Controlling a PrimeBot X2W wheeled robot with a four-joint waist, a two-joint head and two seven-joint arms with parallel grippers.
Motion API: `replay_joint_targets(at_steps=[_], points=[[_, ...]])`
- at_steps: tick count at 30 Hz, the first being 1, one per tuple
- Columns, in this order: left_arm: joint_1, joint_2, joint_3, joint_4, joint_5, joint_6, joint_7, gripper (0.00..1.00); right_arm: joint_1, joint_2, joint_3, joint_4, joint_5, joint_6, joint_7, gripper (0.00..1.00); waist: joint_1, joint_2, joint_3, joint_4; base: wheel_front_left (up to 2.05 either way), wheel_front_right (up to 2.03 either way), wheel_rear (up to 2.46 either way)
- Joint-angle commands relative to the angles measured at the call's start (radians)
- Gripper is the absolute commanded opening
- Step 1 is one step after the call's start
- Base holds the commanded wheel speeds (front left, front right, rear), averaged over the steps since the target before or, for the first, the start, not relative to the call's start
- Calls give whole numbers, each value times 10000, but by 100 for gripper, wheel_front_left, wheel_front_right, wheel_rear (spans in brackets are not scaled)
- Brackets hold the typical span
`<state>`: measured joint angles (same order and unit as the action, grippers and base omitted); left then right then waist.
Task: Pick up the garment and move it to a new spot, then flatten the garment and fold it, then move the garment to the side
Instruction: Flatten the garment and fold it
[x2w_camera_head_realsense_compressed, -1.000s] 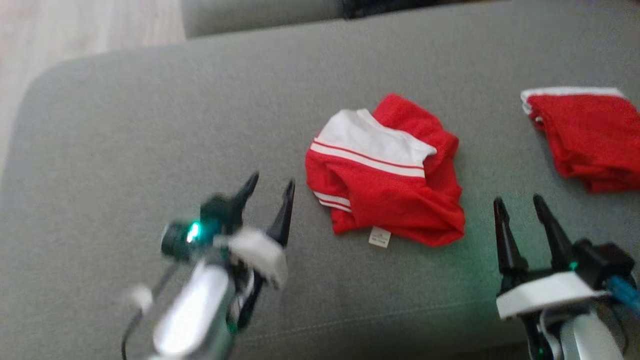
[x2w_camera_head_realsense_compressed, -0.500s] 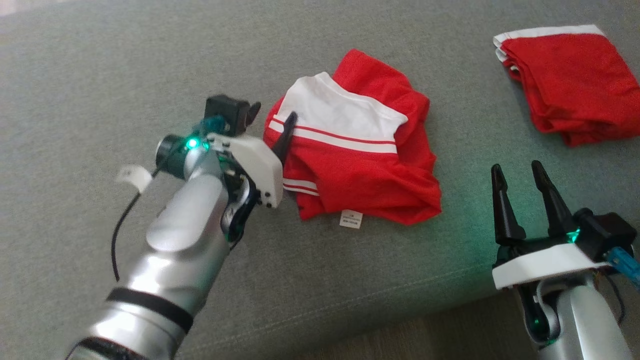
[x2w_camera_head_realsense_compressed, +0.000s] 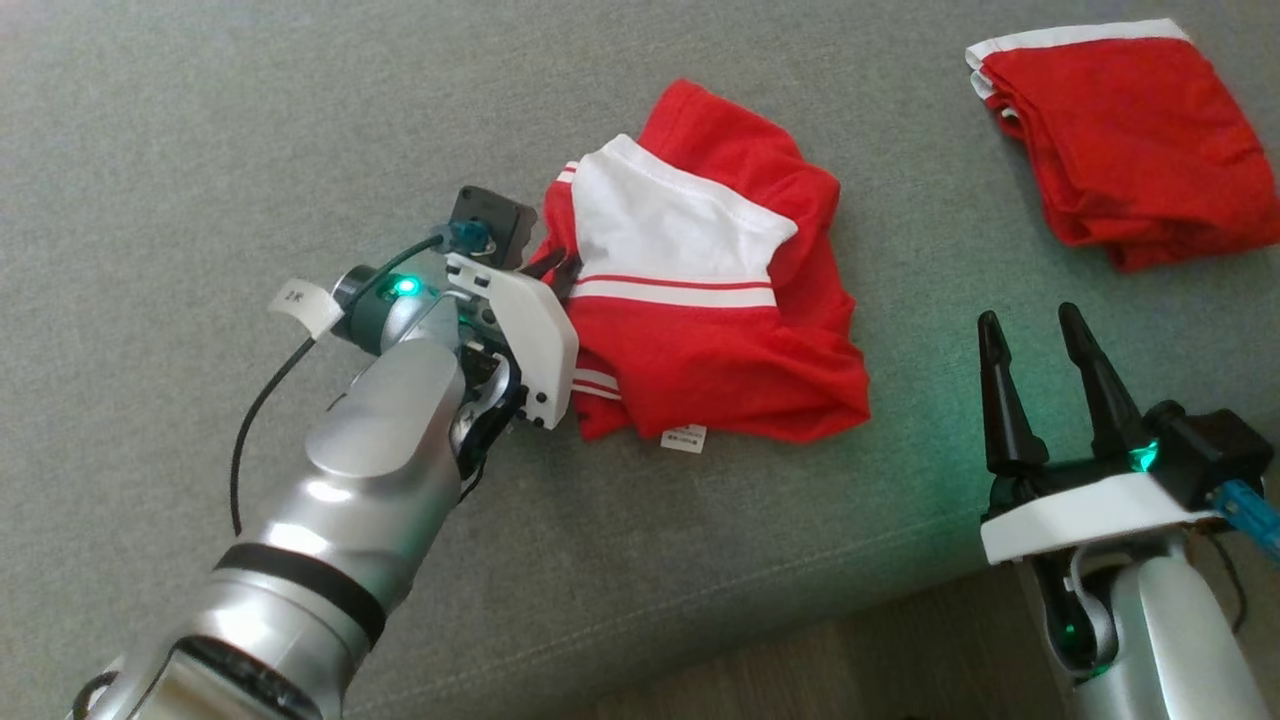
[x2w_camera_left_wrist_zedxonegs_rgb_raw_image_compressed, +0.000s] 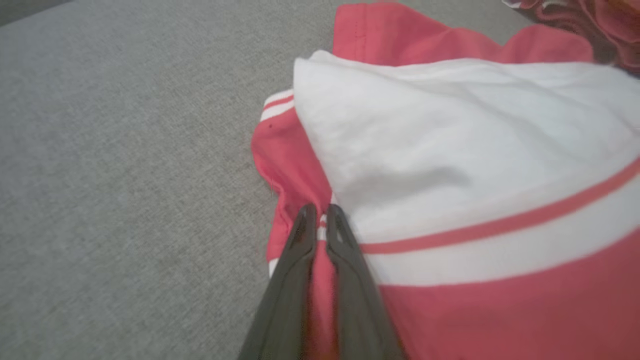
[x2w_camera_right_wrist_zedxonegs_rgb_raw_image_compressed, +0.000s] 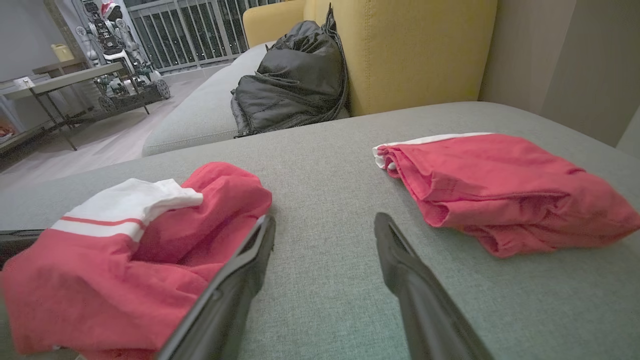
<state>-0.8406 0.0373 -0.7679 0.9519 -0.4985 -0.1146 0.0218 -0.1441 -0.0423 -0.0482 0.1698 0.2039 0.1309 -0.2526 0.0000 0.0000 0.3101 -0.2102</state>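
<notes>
Living room: grey sofa (x2w_camera_right_wrist_zedxonegs_rgb_raw_image_compressed: 325, 165), yellow backrest (x2w_camera_right_wrist_zedxonegs_rgb_raw_image_compressed: 415, 50)

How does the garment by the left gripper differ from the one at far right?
The near garment lies crumpled, white panel on top; the far garment looks folded, white showing along one edge. The left gripper is shut on the near garment; the far garment lies untouched. Both are red.

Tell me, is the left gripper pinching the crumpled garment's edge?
Yes: the left wrist view shows the left gripper with fingertips together and red cloth of the garment pinched between them.
</notes>
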Motion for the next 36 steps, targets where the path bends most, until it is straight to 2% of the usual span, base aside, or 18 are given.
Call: replay_joint_targets(at_steps=[1,3,8,11,14,17,19,22,26,28,29,30,31,32,33,36], points=[[-357,129,123,-160,-53,-36,-100,0,-215,-79,203,-335,7,-2,-91,100,0,0,-42,9,0,0,0],[-399,129,-61,-110,80,-22,-457,0,-176,-79,191,-322,3,-2,-91,100,0,0,-156,23,0,0,0],[-678,145,-315,-29,592,334,-1724,0,-102,-79,249,-280,62,-2,-91,100,0,0,-545,-2,0,0,0],[-1154,228,-277,-244,926,747,-2520,0,-91,-79,374,-222,149,-2,-91,100,0,0,-805,-144,0,0,0],[-1903,451,-189,-893,1520,1338,-2806,0,-98,-79,466,-165,268,-2,-91,100,0,0,-1027,-374,0,0,0],[-2553,777,169,-2692,2267,1824,-2828,0,-86,-79,450,-124,338,-2,-91,100,0,0,-1177,-595,0,0,0],[-2506,955,328,-3787,2564,1707,-2831,0,-57,-79,401,-112,374,-2,-91,100,0,0,-1259,-700,0,0,0],[-1819,1097,300,-4496,2540,1109,-2832,0,19,-79,319,-84,399,-2,-91,100,0,0,-1375,-751,0,0,0],[-301,1202,-34,-4006,2080,539,-2812,0,119,-79,207,-105,426,-2,-91,100,0,0,-1380,-667,0,0,0],[356,1265,-162,-3544,1879,489,-2675,0,162,-79,140,-154,436,-2,-91,100,0,0,-1262,-547,0,0,0],[581,1348,-157,-3334,1894,652,-2684,0,169,-79,122,-171,431,-2,-91,100,0,0,-1191,-487,0,0,0],[744,1478,-164,-3155,2038,939,-2706,20,167,-79,113,-189,426,-2,-91,100,0,0,-1110,-430,0,0,0],[874,1584,-108,-3033,2194,1335,-2740,100,160,-79,92,-211,413,-2,-91,100,0,0,-1034,-367,0,0,0],[992,1636,63,-2992,2269,1803,-2777,100,153,-79,50,-242,398,-2,-91,100,0,0,-946,-286,0,0,0],[992,1636,63,-2992,2269,1803,-2777,100,153,-79,50,-242,398,-2,-91,100,0,0,-946,-286,0,0,0],[1357,1758,495,-3431,2693,3185,-2825,100,154,-79,-77,-320,351,-2,-91,100,0,0,-725,-15,0,0,0]])
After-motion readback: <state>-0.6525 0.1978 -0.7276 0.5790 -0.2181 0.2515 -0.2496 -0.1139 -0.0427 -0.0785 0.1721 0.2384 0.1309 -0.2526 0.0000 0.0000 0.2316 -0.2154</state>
